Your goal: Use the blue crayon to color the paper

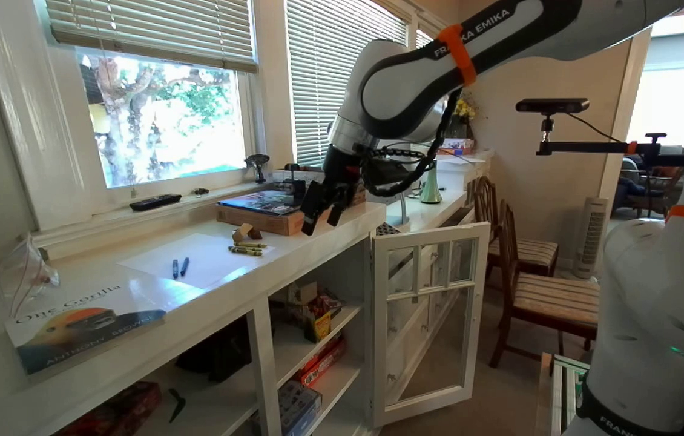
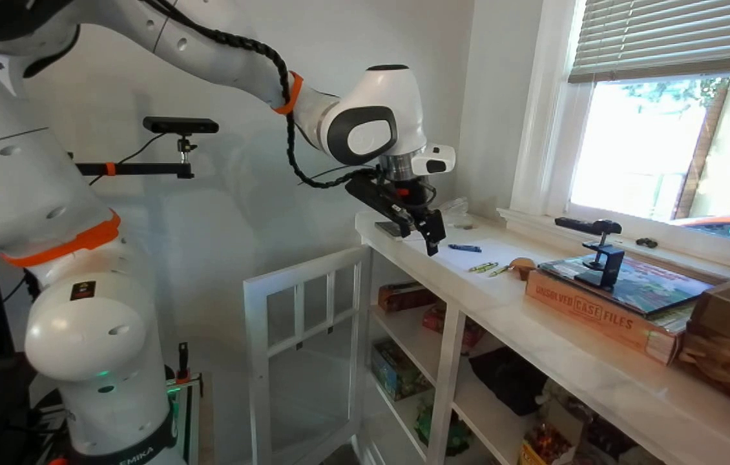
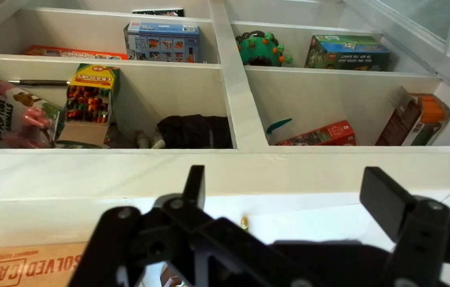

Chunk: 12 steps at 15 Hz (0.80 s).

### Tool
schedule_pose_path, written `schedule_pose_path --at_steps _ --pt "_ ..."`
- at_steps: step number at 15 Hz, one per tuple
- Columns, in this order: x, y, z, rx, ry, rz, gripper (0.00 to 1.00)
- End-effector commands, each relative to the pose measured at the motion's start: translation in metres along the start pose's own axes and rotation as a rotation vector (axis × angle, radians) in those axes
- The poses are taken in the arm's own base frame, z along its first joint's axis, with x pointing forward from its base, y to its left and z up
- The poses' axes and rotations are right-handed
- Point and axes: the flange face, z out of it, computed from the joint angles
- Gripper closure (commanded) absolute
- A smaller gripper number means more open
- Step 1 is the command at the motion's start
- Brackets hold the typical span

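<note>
The paper (image 1: 154, 261) is a flat white sheet on the white counter; it also shows in an exterior view (image 2: 500, 250) and partly in the wrist view (image 3: 308, 221). Two short blue sticks lie side by side on it. The blue crayon seems to be the lighter one (image 1: 175, 269); the darker stick (image 1: 184, 266) lies beside it. In an exterior view they overlap, and in the wrist view they are hidden or out of view. My gripper (image 1: 321, 223) is open and empty, raised near the counter's front edge, apart from crayon and paper. Its fingers are wide apart in the wrist view (image 3: 284, 179).
Several yellow-green crayons (image 1: 246, 249) and a brown piece (image 1: 246, 232) lie at the paper's edge. A brown box with books (image 2: 597, 310) and a clamp (image 2: 604, 261) stands beside them. A book (image 1: 85, 333) and plastic bag (image 1: 24, 278) lie opposite. A cabinet door (image 1: 427, 230) hangs open below.
</note>
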Motion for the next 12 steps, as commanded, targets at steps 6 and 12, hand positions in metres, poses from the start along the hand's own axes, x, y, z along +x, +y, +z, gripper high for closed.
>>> schedule_pose_path --at_steps 6,12 --pt "0.017 0.012 0.010 -0.040 0.034 0.198 0.00" --pt "0.048 0.020 0.031 -0.105 0.045 0.422 0.00"
